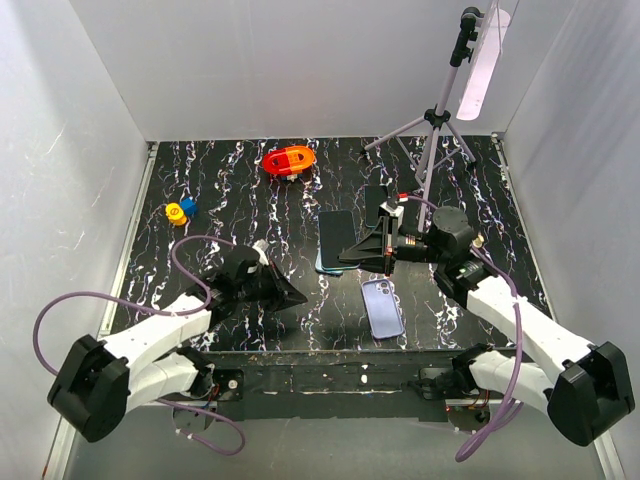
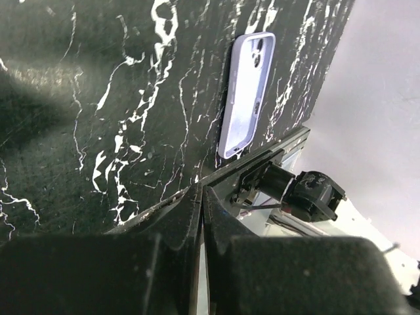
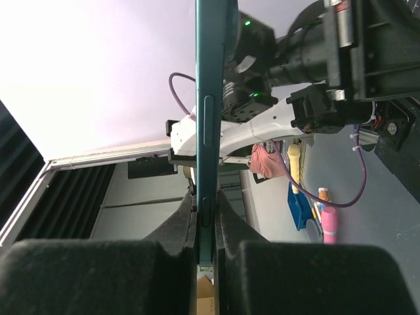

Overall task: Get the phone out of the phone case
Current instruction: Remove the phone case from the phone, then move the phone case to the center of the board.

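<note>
Black flat tabletop (image 1: 230, 190): white marble veining throughout.
Lavender soft rectangular phone case (image 1: 382, 308): plain.
Teal-edged thin slab phone (image 3: 210, 98): uniform teal side.
Red-orange rounded plastic object (image 1: 289, 160): glossy.
Small plastic toy pieces (image 1: 180, 210): yellow, blue.
Grey metal tripod (image 1: 437, 125): plain.

Teal phone (image 3: 210, 131) clear of lavender case (image 1: 383, 308)

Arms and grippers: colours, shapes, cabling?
The left arm and right arm have white link shells and black joint housings. The left gripper and right gripper are black, with fingers tapering to a wedge. A purple cable loops along each arm.
</note>
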